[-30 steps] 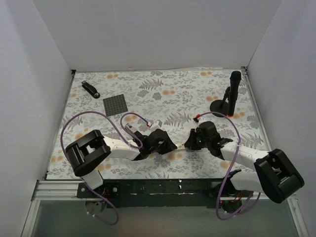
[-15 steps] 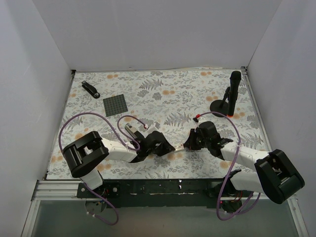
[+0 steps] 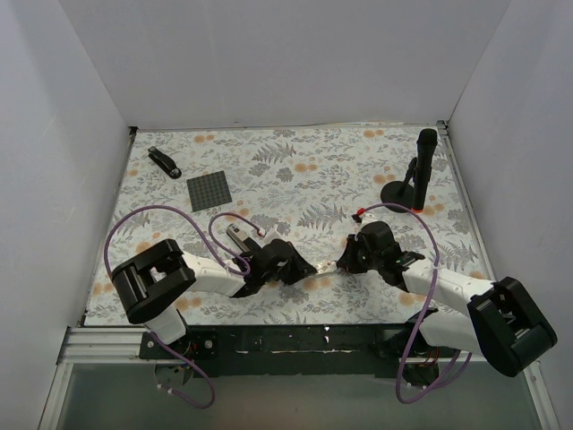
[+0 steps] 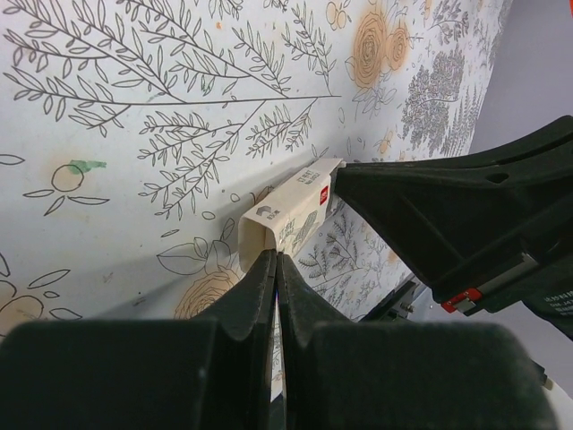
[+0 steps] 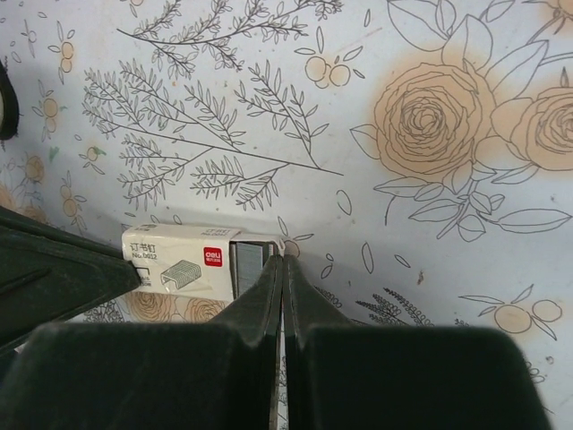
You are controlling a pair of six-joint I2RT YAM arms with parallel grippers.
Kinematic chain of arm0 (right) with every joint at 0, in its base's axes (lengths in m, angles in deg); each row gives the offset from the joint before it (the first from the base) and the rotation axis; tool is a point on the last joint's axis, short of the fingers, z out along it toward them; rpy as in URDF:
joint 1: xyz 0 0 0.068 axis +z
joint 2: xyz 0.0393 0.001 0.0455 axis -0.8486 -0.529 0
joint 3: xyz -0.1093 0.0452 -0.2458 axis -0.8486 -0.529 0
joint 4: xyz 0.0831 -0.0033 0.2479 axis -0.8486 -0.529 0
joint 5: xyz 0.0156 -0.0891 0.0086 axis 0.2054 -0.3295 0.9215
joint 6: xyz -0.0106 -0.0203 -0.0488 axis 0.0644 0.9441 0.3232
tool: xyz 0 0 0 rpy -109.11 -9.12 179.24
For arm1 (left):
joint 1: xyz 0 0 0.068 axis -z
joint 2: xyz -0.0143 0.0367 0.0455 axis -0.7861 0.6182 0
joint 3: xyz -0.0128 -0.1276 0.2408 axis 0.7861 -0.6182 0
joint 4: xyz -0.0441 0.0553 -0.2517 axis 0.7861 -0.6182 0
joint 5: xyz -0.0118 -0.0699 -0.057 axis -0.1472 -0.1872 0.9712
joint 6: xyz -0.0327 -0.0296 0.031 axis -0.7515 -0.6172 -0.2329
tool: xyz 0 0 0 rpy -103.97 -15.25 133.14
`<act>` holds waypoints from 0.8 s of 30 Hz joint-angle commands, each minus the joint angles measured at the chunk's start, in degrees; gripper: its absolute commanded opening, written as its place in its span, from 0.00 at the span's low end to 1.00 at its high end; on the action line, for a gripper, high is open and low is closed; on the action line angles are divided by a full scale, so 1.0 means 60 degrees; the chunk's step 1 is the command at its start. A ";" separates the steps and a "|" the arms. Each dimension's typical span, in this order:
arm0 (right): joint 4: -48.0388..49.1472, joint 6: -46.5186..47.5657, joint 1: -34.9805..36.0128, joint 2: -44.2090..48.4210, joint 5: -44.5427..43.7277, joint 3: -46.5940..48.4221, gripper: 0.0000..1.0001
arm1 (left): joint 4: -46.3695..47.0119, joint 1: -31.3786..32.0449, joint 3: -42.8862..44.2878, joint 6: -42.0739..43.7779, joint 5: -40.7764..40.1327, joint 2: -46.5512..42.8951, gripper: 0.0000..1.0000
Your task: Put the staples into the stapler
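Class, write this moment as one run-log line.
left gripper: shut at staple box end | right gripper: shut at opposite end | stapler: far-left corner, untouched

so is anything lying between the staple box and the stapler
Yes. The flat grey mat lies roughly on the straight line from the box to the stapler in the far left corner. The left end effector also meets the box from that side. A grey-and-black object also lies in between, beside the left gripper.
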 commanded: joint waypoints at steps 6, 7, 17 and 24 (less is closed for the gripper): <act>-0.0557 0.0353 -0.0009 -0.0097 -0.1124 0.0467 0.01 | -0.0106 -0.0250 0.0162 0.0425 0.0100 -0.0320 0.00; -0.0644 0.0353 -0.0009 -0.0112 -0.1199 0.0526 0.01 | -0.0106 -0.0323 0.0220 0.0571 0.0143 -0.0291 0.00; -0.1230 0.0382 -0.0389 -0.0273 -0.1931 0.0950 0.01 | 0.0259 -0.1012 0.0704 0.1392 0.1344 0.0572 0.00; -0.1656 0.0573 -0.0931 -0.0332 -0.2181 0.1229 0.01 | 0.0071 -0.1159 0.1436 0.2271 0.1711 0.1246 0.00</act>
